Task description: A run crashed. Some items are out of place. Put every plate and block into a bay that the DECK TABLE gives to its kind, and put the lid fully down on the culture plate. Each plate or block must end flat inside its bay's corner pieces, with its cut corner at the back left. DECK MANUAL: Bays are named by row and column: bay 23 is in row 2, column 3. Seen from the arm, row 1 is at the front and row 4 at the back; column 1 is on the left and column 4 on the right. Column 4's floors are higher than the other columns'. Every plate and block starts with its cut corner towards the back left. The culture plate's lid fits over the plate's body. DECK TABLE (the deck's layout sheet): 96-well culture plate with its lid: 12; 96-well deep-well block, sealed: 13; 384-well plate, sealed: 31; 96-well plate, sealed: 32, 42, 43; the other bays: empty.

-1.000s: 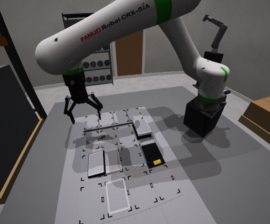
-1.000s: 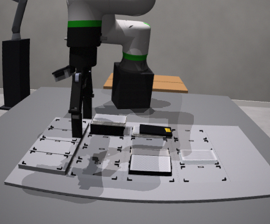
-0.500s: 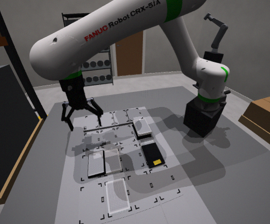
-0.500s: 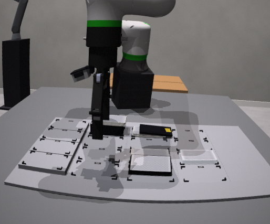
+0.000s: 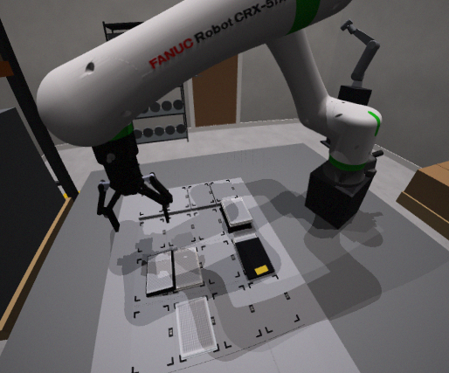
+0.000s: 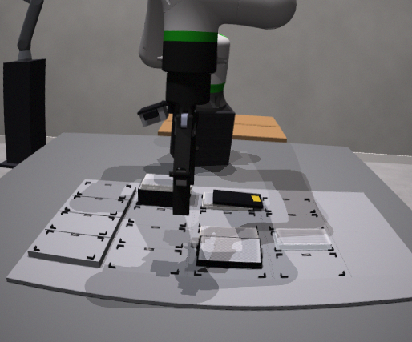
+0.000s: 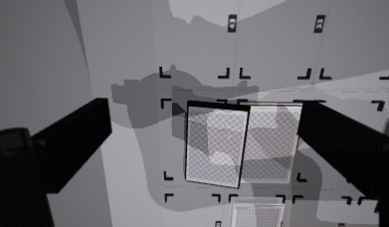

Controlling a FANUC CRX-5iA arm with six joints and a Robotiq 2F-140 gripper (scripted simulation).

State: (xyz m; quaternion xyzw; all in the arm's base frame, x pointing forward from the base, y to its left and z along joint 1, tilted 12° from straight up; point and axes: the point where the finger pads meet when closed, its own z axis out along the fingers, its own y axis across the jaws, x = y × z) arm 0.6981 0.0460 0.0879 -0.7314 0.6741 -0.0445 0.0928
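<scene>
Hand [image 5: 141,224] [image 6: 181,212] [image 7: 205,116] wide apart, empty | black-sided plate [image 5: 160,272] [image 6: 230,251] [image 7: 217,149], toward counter [image 5: 377,333] [image 6: 178,325] [image 7: 38,65] edge away from arm | your finger may bump close pale plate [image 5: 188,268] [image 6: 229,231] [image 7: 272,144]

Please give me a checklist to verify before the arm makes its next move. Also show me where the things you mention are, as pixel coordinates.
1. Gripper [image 5: 141,225] [image 6: 181,213] [image 7: 205,116] open, nothing between the fingers: ok.
2. Tall block [image 5: 237,212] [image 6: 155,191] in bay 13: ok.
3. Dark-edged plate [image 5: 159,273] [image 6: 230,251] [image 7: 217,144] inside bay 42's corner pieces: not ok, it reaches towards the row 3 plate [image 5: 188,267] [image 6: 229,231] [image 7: 272,144].
4. Sealed plate in bay 43: not ok, none there.
5. Every cut corner at back left: cannot tell.
</scene>
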